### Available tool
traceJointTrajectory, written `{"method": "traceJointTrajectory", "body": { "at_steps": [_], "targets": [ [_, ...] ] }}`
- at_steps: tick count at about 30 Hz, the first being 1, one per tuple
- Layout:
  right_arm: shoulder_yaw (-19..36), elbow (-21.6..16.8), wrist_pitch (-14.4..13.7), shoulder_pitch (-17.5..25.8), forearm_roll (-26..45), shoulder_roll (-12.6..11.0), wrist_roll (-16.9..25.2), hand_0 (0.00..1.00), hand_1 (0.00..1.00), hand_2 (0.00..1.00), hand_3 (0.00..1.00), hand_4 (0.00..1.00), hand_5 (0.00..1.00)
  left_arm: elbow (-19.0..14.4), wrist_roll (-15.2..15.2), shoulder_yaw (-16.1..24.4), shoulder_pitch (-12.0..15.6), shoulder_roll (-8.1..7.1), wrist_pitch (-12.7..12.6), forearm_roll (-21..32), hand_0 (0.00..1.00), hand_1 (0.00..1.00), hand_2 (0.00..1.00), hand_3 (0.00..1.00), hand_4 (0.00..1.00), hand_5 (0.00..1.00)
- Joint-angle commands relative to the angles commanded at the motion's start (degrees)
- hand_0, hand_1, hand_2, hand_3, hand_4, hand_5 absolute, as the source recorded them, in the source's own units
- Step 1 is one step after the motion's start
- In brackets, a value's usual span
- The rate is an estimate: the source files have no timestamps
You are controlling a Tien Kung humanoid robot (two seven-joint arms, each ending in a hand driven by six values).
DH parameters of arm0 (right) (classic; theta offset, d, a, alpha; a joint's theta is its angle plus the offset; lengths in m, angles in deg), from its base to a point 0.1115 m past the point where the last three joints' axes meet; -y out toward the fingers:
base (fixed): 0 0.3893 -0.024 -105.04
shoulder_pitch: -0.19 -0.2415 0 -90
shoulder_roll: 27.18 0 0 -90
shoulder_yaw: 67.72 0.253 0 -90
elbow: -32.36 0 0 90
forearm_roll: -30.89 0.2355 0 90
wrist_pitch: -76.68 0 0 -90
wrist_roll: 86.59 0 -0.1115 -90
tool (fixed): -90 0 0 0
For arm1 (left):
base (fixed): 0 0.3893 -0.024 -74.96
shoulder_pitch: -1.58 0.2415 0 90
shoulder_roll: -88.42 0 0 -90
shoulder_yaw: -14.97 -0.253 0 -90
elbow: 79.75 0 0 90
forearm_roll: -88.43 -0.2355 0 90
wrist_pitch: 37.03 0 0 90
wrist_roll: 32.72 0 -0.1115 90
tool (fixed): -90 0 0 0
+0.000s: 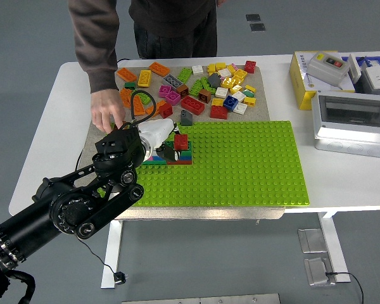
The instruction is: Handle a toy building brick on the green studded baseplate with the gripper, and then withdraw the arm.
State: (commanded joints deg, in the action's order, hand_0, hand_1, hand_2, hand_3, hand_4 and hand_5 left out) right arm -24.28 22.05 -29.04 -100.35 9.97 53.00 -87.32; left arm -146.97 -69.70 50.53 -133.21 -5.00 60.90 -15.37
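Left hand (165, 140), white-shelled at the end of the black left arm (82, 202), is positioned over the far-left part of the green studded baseplate (240, 168). Its fingers are curled downward around a small stack of bricks (177, 154) seated on the plate; whether the fingertips actually close on the stack cannot be told, since the dark fingertips merge with dark bricks there. The red brick (182, 141) sits on top of the stack, just beside the fingertips on the side away from the arm, touching or nearly so. Blue, green and red layers show beneath it at the stack's base.

Beyond the hand, toward the far side of the table (44, 158), a loose pile of bricks (202, 85) (orange, yellow, red, pink, green, white) lies on the grey mat, well apart from the fingers. A person's hand (106, 114) rests palm down on the mat just behind the robot's wrist, close to a black cable loop (139, 104).

Well off to the far right of the hand stand a grey enclosure box (353, 123) and a yellow box (304, 79)
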Motion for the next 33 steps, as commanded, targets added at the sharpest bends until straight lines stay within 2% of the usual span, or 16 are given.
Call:
{"method": "traceJointTrajectory", "body": {
  "at_steps": [33],
  "targets": [
    [1.5, 0.0, -0.37, -0.32, -1.84, 0.03, -0.11, 0.688, 0.644, 0.628, 0.66, 0.441, 0.805, -0.04, 0.0, -0.59, -0.22, 0.13, -0.03, 0.45, 0.926, 0.912, 0.895, 0.631, 0.481, 0.223]
  ]
}}
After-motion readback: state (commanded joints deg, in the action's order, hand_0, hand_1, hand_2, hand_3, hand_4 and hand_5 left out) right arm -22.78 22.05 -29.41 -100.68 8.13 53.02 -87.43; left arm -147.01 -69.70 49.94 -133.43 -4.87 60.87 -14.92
